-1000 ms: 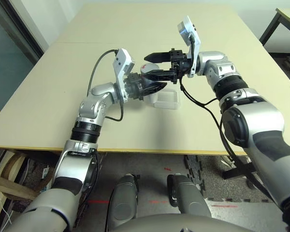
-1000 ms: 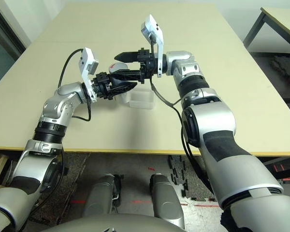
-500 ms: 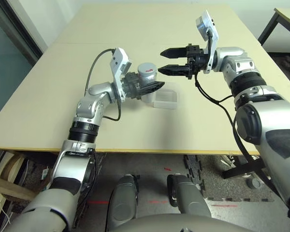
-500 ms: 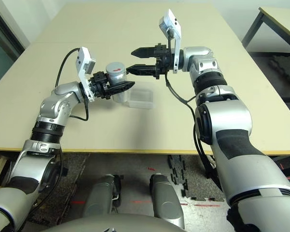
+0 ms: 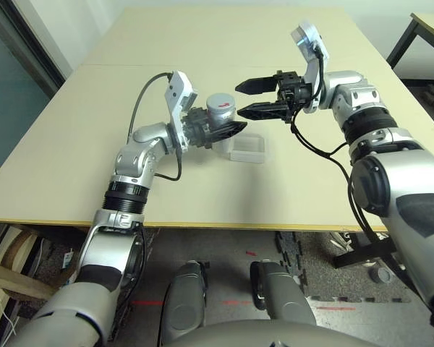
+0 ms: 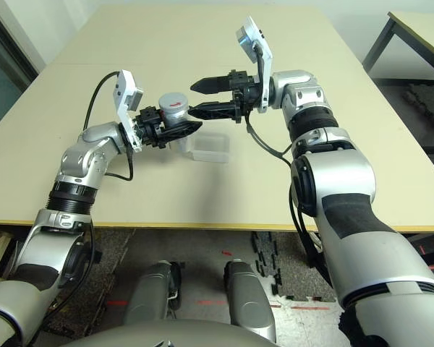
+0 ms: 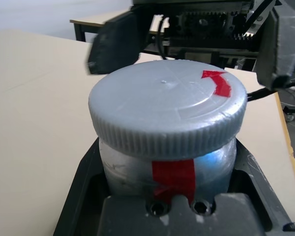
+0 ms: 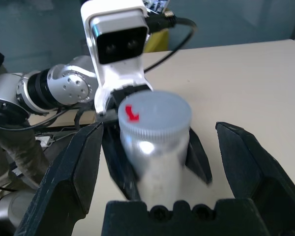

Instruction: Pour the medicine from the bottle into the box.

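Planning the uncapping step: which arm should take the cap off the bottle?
Right. Its end effector is open and aimed at the cap, while the left end effector is shut on the bottle, holding it upright.

Looks like a robotics lab / test room: bare beige table [image 5: 72, 137] as workbench, second black-legged table [image 5: 419, 29] off to the side, black foam floor mats [image 5: 304, 267], red tape marks [image 5: 148, 301] on the grey floor, plain white walls.
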`<action>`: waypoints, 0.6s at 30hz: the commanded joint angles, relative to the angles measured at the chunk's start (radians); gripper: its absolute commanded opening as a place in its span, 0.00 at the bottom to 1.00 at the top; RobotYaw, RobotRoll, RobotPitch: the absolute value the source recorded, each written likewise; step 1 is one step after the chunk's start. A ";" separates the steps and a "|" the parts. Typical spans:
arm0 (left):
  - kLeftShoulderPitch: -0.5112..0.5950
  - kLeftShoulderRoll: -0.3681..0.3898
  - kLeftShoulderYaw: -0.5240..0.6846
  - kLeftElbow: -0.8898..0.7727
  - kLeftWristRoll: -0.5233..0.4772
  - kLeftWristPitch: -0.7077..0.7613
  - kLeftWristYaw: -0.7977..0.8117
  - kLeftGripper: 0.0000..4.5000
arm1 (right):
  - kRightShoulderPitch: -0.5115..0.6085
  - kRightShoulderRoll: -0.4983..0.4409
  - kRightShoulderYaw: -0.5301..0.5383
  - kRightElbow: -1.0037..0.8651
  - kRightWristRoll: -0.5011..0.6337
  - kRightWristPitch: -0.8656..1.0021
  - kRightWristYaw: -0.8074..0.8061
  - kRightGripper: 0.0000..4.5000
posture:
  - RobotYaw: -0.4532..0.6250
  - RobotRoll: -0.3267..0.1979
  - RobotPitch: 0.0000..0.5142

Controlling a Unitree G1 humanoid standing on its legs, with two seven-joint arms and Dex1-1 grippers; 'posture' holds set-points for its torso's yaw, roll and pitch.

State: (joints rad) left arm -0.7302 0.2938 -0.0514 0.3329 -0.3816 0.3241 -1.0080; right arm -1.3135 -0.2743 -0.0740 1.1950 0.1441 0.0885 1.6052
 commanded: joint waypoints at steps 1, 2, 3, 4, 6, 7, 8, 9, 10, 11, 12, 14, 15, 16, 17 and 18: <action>-0.003 0.000 -0.012 0.011 0.014 -0.010 -0.009 0.59 | 0.010 0.023 0.003 -0.024 0.009 -0.010 -0.012 1.00 | 0.32 0.62 0.16; -0.003 0.000 -0.013 0.011 0.014 -0.009 -0.010 0.59 | 0.011 0.029 0.002 -0.026 0.009 -0.011 -0.017 1.00 | 0.33 0.62 0.16; -0.003 0.001 -0.013 0.011 0.014 -0.009 -0.011 0.59 | 0.011 0.035 0.002 -0.027 0.010 -0.012 -0.020 1.00 | 0.33 0.62 0.16; -0.003 0.001 -0.014 0.012 0.014 -0.009 -0.012 0.59 | 0.010 0.040 0.002 -0.028 0.010 -0.014 -0.024 1.00 | 0.33 0.62 0.16; -0.004 0.002 -0.014 0.014 0.014 -0.009 -0.012 0.59 | 0.009 0.047 0.002 -0.028 0.009 -0.017 -0.030 1.00 | 0.33 0.62 0.16; -0.004 0.003 -0.014 0.014 0.015 -0.009 -0.012 0.59 | 0.009 0.050 0.002 -0.027 0.008 -0.020 -0.033 1.00 | 0.33 0.62 0.16; -0.004 0.003 -0.013 0.013 0.014 -0.008 -0.012 0.59 | 0.009 0.053 0.004 -0.027 0.004 -0.027 -0.038 1.00 | 0.33 0.62 0.16; -0.004 0.004 -0.013 0.012 0.014 -0.008 -0.011 0.59 | 0.010 0.055 0.007 -0.026 0.000 -0.037 -0.045 1.00 | 0.33 0.62 0.16; -0.003 0.004 -0.013 0.012 0.014 -0.008 -0.011 0.59 | 0.011 0.056 0.008 -0.025 -0.003 -0.044 -0.049 0.92 | 0.33 0.62 0.16; -0.003 0.004 -0.013 0.012 0.014 -0.007 -0.010 0.59 | 0.012 0.056 0.009 -0.023 -0.004 -0.048 -0.052 0.87 | 0.33 0.62 0.16; -0.002 0.005 -0.013 0.010 0.014 -0.007 -0.010 0.59 | 0.011 0.057 0.008 -0.022 -0.002 -0.047 -0.054 0.79 | 0.33 0.62 0.16; 0.002 0.006 -0.013 0.005 0.013 -0.004 -0.009 0.59 | 0.009 0.057 0.001 -0.023 0.007 -0.041 -0.055 0.63 | 0.33 0.62 0.16; 0.005 0.006 -0.013 0.003 0.013 -0.003 -0.009 0.59 | 0.006 0.057 -0.006 -0.023 0.014 -0.033 -0.057 0.57 | 0.33 0.62 0.16; 0.006 0.007 -0.013 0.003 0.013 -0.003 -0.009 0.59 | 0.004 0.057 -0.011 -0.024 0.019 -0.028 -0.058 0.57 | 0.33 0.62 0.16; 0.007 0.007 -0.013 0.004 0.014 -0.004 -0.008 0.59 | 0.000 0.056 -0.020 -0.024 0.030 -0.010 -0.056 0.57 | 0.33 0.62 0.16; 0.007 0.006 -0.013 0.006 0.014 -0.004 -0.008 0.59 | -0.004 0.054 -0.030 -0.024 0.042 0.009 -0.054 0.57 | 0.33 0.62 0.16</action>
State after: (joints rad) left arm -0.7304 0.2953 -0.0557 0.3332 -0.3803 0.3235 -1.0092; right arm -1.3099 -0.2175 -0.0786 1.1835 0.1548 0.0722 1.5568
